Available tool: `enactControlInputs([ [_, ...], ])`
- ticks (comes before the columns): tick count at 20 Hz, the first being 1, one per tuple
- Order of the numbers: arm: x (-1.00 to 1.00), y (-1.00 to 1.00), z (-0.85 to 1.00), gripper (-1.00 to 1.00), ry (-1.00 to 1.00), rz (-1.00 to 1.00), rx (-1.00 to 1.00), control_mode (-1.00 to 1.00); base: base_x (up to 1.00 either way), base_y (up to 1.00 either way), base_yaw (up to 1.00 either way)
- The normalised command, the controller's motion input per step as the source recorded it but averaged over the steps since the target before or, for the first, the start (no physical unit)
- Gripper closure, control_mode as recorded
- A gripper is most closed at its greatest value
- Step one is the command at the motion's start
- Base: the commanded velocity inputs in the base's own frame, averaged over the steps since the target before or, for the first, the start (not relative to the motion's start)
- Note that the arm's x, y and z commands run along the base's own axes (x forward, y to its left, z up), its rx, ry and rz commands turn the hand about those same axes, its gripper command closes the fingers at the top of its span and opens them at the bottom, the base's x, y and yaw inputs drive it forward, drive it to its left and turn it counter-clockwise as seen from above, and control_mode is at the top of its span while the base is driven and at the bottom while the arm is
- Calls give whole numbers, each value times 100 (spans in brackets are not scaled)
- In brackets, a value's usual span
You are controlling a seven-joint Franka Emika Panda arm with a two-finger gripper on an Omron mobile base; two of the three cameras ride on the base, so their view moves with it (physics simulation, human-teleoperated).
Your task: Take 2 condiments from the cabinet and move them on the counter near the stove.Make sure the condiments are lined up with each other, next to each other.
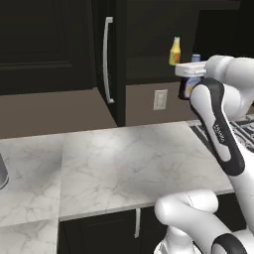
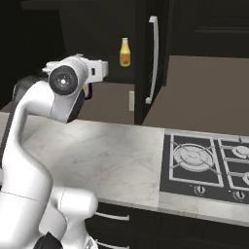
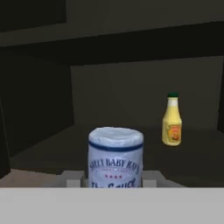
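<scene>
The dark purple-brown condiment bottle [image 3: 115, 157], with its pale cap and white-blue label, sits between my fingertips, and my gripper [image 3: 114, 179] is shut on it. In the left base view the same bottle [image 1: 186, 88] hangs under the gripper [image 1: 192, 70] in front of the open cabinet [image 1: 149, 44], above the counter [image 1: 124, 158]. The yellow condiment with its green cap [image 3: 172, 120] stands upright on the cabinet shelf, behind and to the right of the held bottle [image 2: 88, 91]. The stove [image 2: 204, 160] lies to the right.
The open cabinet door with its silver bar handle [image 1: 107, 59] juts out over the counter, left of my hand. A wall outlet [image 1: 159, 99] sits below the cabinet. A grey object [image 1: 2, 171] stands at the counter's left edge.
</scene>
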Motion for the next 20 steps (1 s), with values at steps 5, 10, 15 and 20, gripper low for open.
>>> enactControlInputs([
  [5, -63, -37, -48, 100, 5, 31, 0, -100, 0, 0, 0],
  [10, -60, -7, -76, 100, 0, 25, -11, -100, 0, 0, 0],
  [15, -40, -7, -60, 100, 0, 20, -12, -100, 0, 0, 0],
  [20, -26, -24, -45, 100, 0, 12, -6, -100, 0, 0, 0],
])
